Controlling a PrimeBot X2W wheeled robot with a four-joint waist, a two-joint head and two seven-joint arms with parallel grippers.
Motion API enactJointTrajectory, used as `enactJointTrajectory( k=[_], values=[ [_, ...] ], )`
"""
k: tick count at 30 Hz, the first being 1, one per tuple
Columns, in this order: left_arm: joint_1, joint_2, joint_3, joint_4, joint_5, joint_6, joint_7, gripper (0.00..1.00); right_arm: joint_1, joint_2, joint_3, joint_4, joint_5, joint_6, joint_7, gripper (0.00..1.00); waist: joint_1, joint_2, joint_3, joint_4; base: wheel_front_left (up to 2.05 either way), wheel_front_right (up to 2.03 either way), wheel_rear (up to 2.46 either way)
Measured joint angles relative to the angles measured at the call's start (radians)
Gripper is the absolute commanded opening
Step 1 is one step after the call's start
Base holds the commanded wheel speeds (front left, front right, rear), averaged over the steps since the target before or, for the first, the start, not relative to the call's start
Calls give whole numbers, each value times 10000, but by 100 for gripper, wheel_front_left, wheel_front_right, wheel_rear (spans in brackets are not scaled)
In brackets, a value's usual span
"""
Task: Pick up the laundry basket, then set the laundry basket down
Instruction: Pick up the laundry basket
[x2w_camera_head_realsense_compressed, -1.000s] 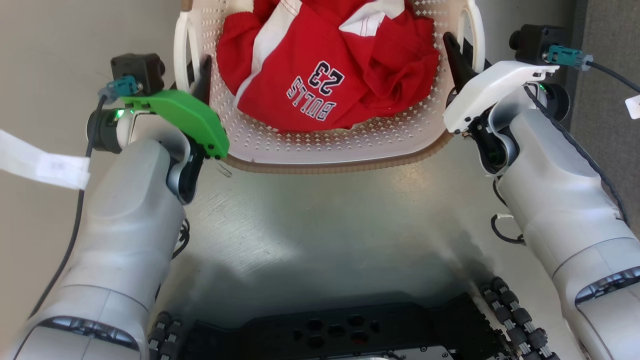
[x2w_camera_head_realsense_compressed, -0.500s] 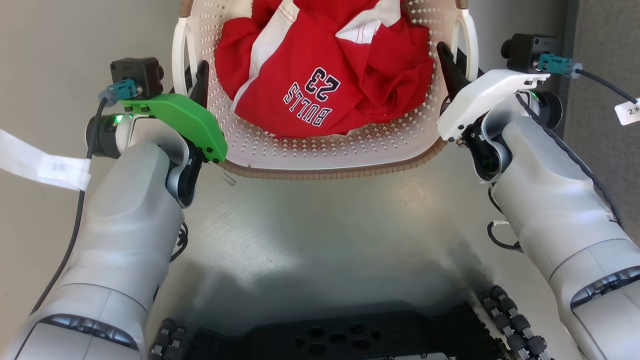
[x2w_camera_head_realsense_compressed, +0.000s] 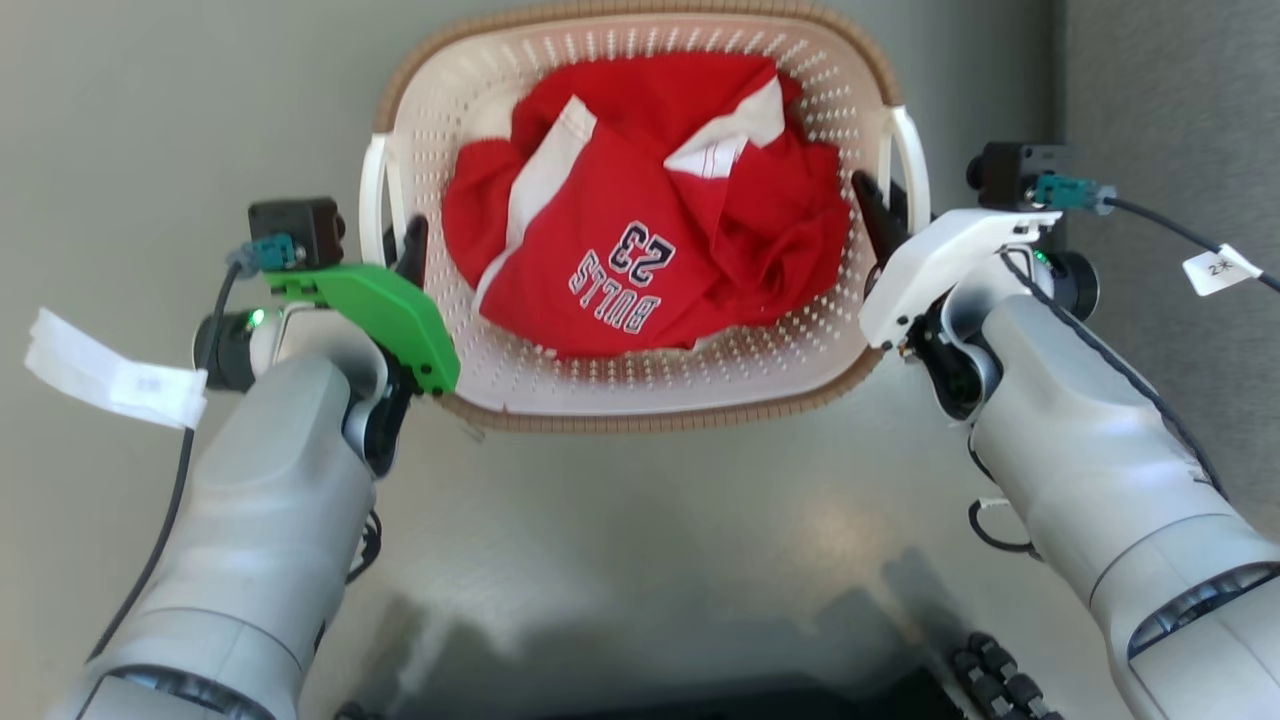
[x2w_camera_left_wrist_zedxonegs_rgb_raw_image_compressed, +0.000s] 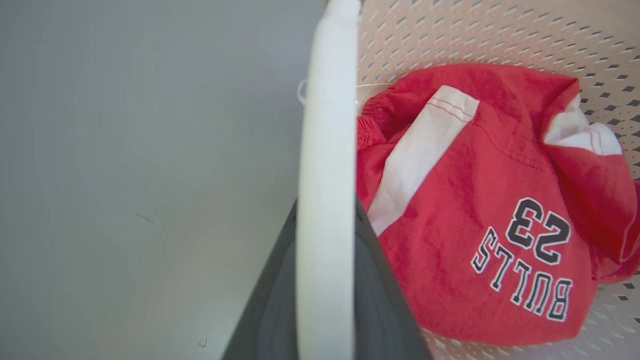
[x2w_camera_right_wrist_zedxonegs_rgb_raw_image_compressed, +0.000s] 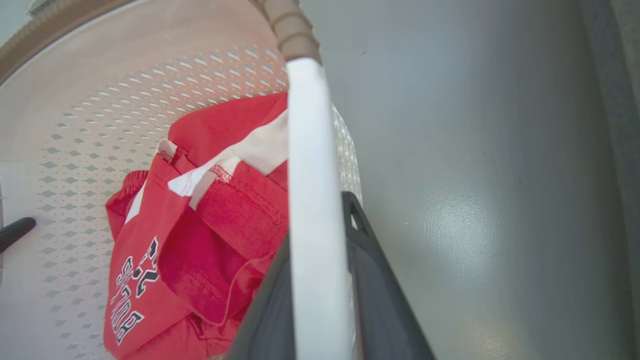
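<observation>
Laundry basket (x2w_camera_head_realsense_compressed: 650, 418): slung between both jaws, over the floor (x2w_camera_head_realsense_compressed: 640, 560); lifted or resting, unclear.
Left jaws: pinching left handle (x2w_camera_left_wrist_zedxonegs_rgb_raw_image_compressed: 325, 150).
Right jaws: pinching right handle (x2w_camera_right_wrist_zedxonegs_rgb_raw_image_compressed: 315, 200); opposite grips likely keep it level.
Jersey (x2w_camera_head_realsense_compressed: 640, 250): loose inside.

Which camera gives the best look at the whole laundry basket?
The head view: it shows the laundry basket nearly whole, with rim, both white handles and red jersey inside. The left wrist view shows one handle and some perforated wall; the right wrist view, one handle and some rim.
</observation>
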Motion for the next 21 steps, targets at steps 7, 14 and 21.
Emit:
enactJointTrajectory(
  k=[7, 14, 21],
  values=[
    [430, -8, -270, 249, -305, -10, 341, 0, 402, 79, 251, 247, 500, 0, 579, 0, -1, 0, -962, -86, 0, 0, 0],
    [859, -8, -493, 297, -754, -10, 746, 0, 734, 82, 493, 332, 815, 0, 1001, 0, -1, 0, -1950, -158, 0, 0, 0],
    [1307, -12, -663, 527, -951, -29, 1141, 0, 1300, 117, 744, 374, 1298, -2, 1526, 0, -1, 0, -2955, -215, 0, 0, 0]
  ],
)
